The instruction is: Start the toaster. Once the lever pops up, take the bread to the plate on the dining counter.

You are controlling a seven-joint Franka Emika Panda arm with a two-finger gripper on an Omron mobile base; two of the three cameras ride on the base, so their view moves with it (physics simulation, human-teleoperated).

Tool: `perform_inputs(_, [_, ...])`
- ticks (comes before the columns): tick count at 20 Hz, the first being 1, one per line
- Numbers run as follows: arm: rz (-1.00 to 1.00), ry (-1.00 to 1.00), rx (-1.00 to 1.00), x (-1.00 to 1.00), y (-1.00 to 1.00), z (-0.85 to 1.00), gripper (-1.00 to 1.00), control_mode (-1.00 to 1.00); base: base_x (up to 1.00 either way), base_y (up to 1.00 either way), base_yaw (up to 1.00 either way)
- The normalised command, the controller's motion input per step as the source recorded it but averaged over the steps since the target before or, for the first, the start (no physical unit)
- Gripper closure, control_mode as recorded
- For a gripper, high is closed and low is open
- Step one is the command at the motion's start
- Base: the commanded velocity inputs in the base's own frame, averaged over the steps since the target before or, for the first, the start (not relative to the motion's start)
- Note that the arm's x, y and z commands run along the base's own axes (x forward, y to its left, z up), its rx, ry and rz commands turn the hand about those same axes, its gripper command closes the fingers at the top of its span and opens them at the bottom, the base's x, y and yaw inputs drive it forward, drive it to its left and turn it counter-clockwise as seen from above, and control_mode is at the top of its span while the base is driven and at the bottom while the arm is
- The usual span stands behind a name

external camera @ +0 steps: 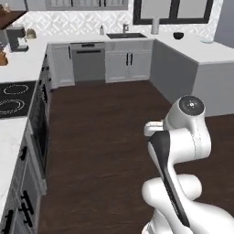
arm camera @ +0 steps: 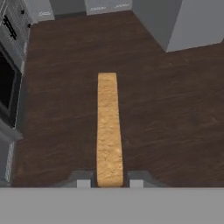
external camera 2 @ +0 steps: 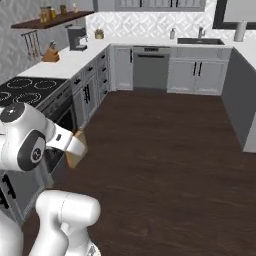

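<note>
My gripper [arm camera: 108, 181] is shut on the bread [arm camera: 108, 127], a tan slice seen edge-on that juts forward from between the two fingertips over the dark wood floor. In the right base view the bread [external camera 2: 76, 150] shows as a tan piece below the white hand, beside the oven front. A white counter [external camera: 201, 52] with grey sides stands at the far right. On it lies a small pale flat disc [external camera: 206, 40] that looks like the plate. The toaster and its lever are out of view.
A black cooktop [external camera: 13, 98] and an oven [arm camera: 6, 83] line the left side. Along the back wall are a dishwasher [external camera: 89, 59] and a sink [external camera: 125, 35]; a coffee machine [external camera: 16, 39] is on the left counter. A black bowl [external camera: 178, 35] sits on the right counter. Open wood floor [external camera: 105, 137] lies between.
</note>
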Motion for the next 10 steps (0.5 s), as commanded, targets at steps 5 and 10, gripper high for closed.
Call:
perform_inputs(5, [0.0, 0.0, 0.0, 0.0, 0.0, 0.0, 1.0, 1.0, 0.96, -0.54, -0.44])
perform_inputs(10, [0.0, 0.0, 0.0, 0.0, 0.0, 0.0, 1.0, 1.0, 1.0, -0.1, -0.45])
